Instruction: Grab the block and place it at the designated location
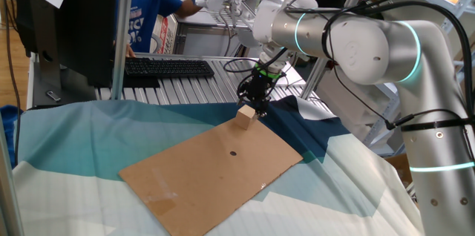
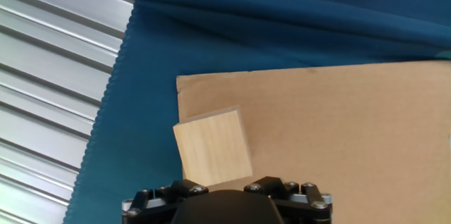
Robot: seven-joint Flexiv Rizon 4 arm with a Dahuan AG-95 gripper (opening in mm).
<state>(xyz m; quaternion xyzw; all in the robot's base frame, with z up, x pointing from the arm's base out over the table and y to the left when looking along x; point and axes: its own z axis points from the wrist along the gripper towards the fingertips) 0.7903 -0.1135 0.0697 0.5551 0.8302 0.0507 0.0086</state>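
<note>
The pale wooden block [image 1: 246,117] sits on the far corner of the brown cardboard sheet [image 1: 215,173], turned a little askew. In the hand view the block [image 2: 212,146] lies just ahead of the black gripper body, overlapping the cardboard's [image 2: 338,139] left edge, and no finger touches it. My gripper [image 1: 255,102] hangs close above the block, slightly behind and to its right, with its dark fingers spread apart and nothing held. A small black dot [image 1: 232,153] marks the middle of the cardboard.
Dark blue cloth [image 2: 282,20] lies folded behind the cardboard, with ribbed metal rails [image 2: 49,76] to the left. A keyboard [image 1: 167,67] rests at the back, and a person in blue [image 1: 148,6] stands behind it. Light blue cloth [image 1: 74,139] covers the table.
</note>
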